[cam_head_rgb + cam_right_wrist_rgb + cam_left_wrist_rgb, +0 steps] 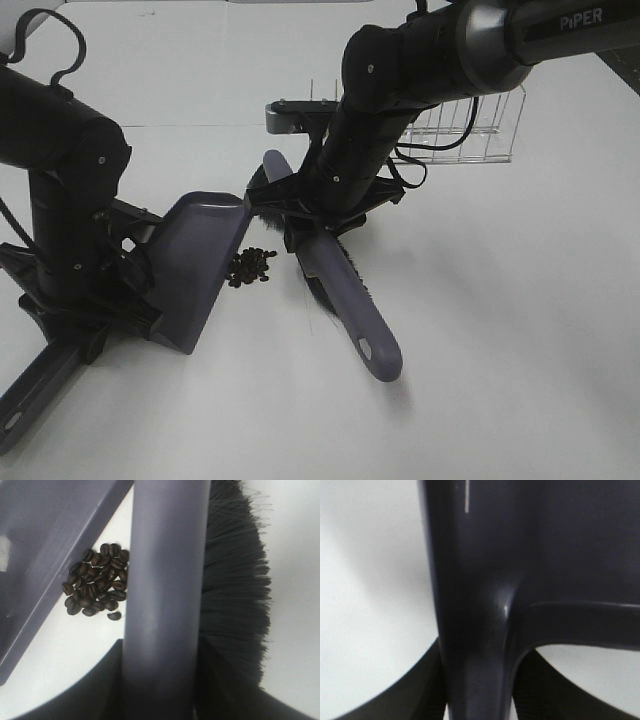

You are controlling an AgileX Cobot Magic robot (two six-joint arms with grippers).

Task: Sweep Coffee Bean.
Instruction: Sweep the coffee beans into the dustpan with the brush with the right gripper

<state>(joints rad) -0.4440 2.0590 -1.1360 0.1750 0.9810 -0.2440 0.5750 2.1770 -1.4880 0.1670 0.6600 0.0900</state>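
A small heap of coffee bean [252, 266] [97, 582] lies on the white table, right at the front lip of the grey dustpan [200, 265] [45, 545]. My left gripper [125, 268] [480, 702] is shut on the dustpan's handle [470, 605], which fills the left wrist view. My right gripper [305, 215] [160, 695] is shut on the grey brush [345, 290] around its bristled head. The brush lies just right of the beans, its black bristles [235, 580] facing away from them. Its free end points toward the table's front.
A clear rack [470, 130] stands at the back right behind the right arm. The left gripper and the dustpan's handle occupy the front left. Bare white table [500, 350] spreads across the front and right.
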